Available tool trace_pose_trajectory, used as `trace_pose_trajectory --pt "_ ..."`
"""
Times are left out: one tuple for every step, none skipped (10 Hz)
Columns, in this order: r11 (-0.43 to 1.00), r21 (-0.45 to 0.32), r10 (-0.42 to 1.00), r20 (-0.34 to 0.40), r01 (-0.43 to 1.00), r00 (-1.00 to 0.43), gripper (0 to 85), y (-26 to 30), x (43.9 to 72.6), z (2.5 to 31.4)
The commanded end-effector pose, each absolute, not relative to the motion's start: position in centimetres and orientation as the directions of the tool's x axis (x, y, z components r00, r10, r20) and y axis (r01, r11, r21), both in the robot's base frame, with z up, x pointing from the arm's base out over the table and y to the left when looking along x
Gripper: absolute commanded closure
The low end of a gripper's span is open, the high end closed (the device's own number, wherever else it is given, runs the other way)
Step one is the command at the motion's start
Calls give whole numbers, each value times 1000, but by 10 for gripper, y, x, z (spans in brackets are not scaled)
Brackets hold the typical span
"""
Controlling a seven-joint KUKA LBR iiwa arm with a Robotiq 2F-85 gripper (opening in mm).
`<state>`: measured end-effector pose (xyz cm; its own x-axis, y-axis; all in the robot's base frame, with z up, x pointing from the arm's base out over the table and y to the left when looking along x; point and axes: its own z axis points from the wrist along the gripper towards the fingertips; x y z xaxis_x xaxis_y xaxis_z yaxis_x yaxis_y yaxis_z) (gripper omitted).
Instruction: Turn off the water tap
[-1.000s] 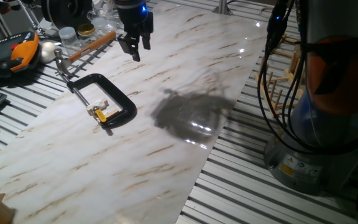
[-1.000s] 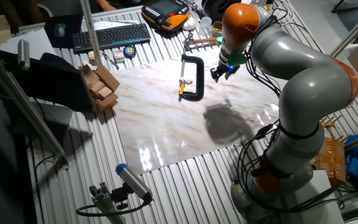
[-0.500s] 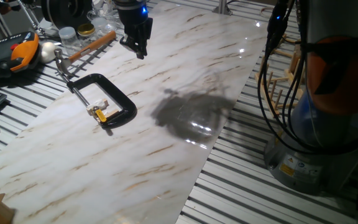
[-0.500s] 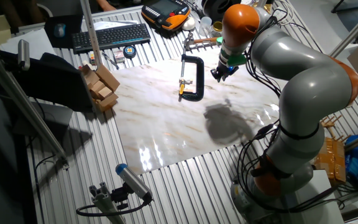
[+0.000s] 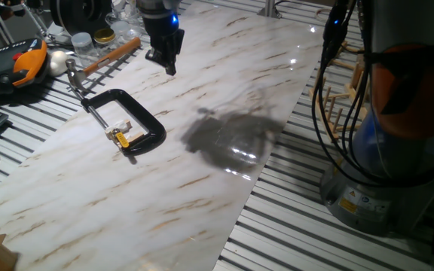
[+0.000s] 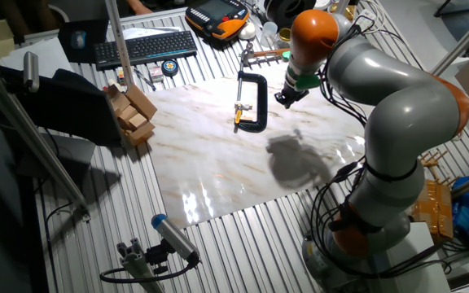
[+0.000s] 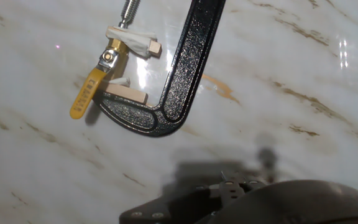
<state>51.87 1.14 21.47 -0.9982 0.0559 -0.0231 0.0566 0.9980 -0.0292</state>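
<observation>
The fingers (image 5: pixel 169 63) — spread a second ago — are now pinched together on nothing above the table (image 5: pixel 224 90), with the water tap (image 5: pixel 124 138) untouched in the C-clamp (image 5: pixel 138 114) at seven o'clock — approach still pending.

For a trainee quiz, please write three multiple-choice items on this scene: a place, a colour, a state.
1. Where does the black C-shaped metal clamp lie? A. on the white marble tabletop B. on a keyboard C. on a wooden block
2. What colour is the lever of the small brass tap in the clamp? A. red B. yellow C. blue
3. How is the end effector? A. gripping the clamp B. holding a hammer C. shut on nothing, apart from the clamp
1 A, it rests on the marble; 2 B, the hand view shows yellow; 3 C, bare marble separates them.
</observation>
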Motion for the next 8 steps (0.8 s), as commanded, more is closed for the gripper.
trace_pose_trajectory --pt "997 -27 65 -27 65 -998 850 16 518 211" --pt "997 -28 75 -29 76 -997 850 21 518 209" --pt "996 -27 81 -29 82 -996 850 24 519 208" --pt "996 -27 88 -29 88 -996 850 26 520 207" --pt "996 -25 91 -29 91 -995 850 28 521 205" --pt "995 -22 95 -29 96 -995 850 29 522 202" --pt "995 -18 100 -32 101 -994 850 31 524 199" --pt "994 -15 106 -33 107 -994 850 34 525 196"
